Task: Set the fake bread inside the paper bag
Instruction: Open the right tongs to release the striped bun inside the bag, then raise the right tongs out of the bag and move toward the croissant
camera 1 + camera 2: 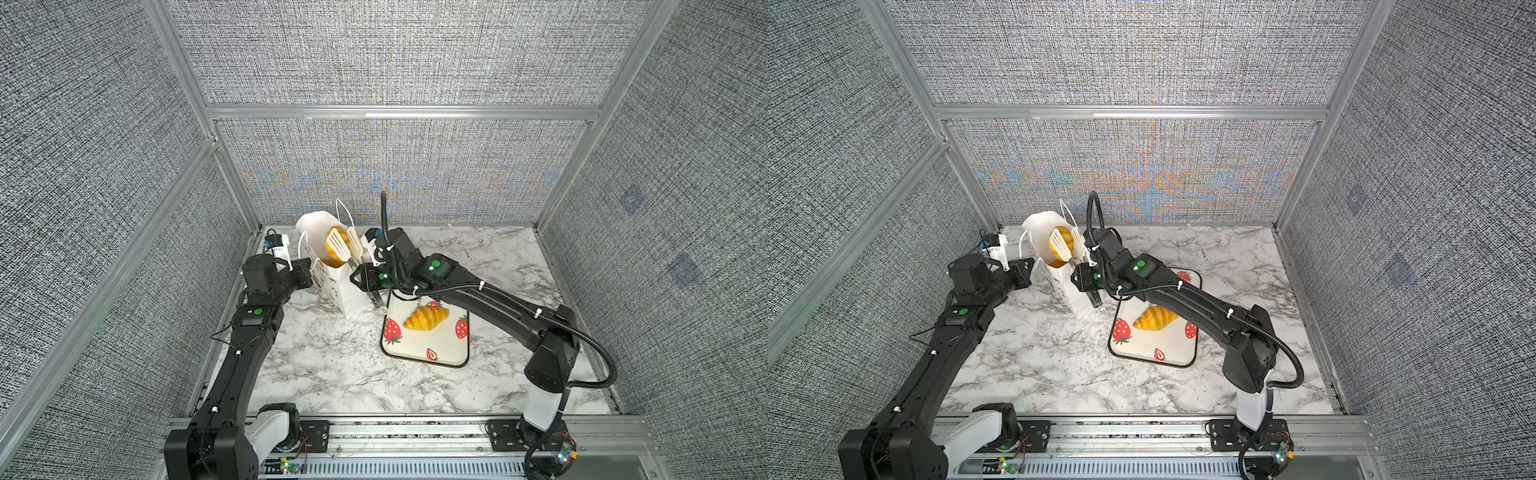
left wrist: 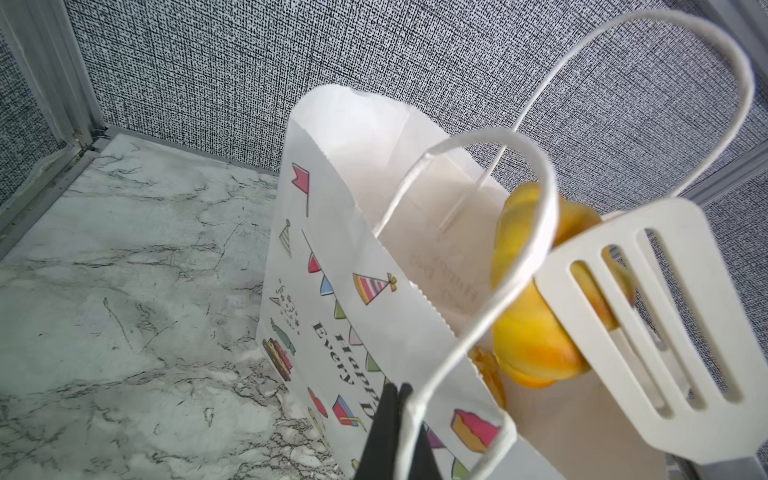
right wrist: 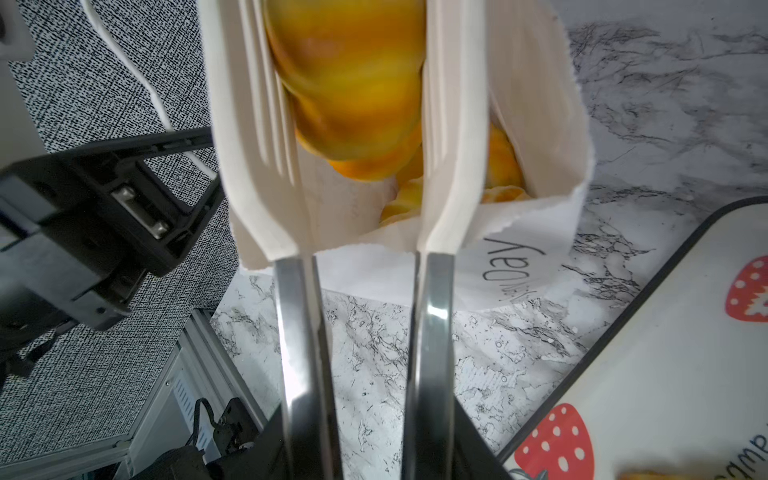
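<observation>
beside bag (image 1: 332,286), right tool (image 1: 365,284) part-open, clamping tongs (image 1: 338,245)

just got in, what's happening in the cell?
The right gripper squeezes white slotted tongs that hold a glossy golden toy pastry at the mouth of the tall white paper gift bag. The left gripper pinches the bag's cord handle, shut. Inside lie other pastries; one golden croissant sits on the white strawberry-printed tray.

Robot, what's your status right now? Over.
Left jaws shut on paper bag cord handle. Right jaws grip tongs, bread piece pinched at bag mouth. One croissant lies on tray. Cord handle close beside tongs.
</observation>
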{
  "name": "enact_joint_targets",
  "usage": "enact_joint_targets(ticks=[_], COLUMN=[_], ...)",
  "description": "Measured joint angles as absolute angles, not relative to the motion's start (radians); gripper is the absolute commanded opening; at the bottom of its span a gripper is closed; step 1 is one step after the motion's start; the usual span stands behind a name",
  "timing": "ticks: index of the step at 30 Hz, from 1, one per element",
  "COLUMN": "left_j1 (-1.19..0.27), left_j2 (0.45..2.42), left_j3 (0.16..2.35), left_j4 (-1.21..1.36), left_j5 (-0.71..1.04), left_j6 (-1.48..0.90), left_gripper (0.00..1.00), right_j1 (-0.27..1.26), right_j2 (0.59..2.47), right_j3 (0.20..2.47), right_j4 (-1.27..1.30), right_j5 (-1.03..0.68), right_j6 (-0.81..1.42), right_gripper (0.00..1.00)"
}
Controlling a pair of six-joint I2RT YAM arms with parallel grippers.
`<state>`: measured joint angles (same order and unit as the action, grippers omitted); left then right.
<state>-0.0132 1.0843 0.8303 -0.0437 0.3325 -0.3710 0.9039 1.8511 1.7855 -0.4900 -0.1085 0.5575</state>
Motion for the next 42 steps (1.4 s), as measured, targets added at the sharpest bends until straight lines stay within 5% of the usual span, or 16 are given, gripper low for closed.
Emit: enact_joint_targets(ticks=[10, 42], left_j1=[-0.013, -0.013], left_j2=[1.083, 1.081], left_j3=[0.830, 0.830], left_j4=[-0.043, -0.043], left_j5=[0.333, 0.344], left_j6=[-0.371, -0.375], left_gripper=[0.00, 0.00], right_j1=[0.911, 0.929], right_j2=[1.822, 1.506], right_j3=[1.785, 1.599], right_j4=[-0.511, -0.610], right_j5=[-0.098, 0.066], right_j6=[0.562, 0.556], right_gripper=[0.53, 0.50])
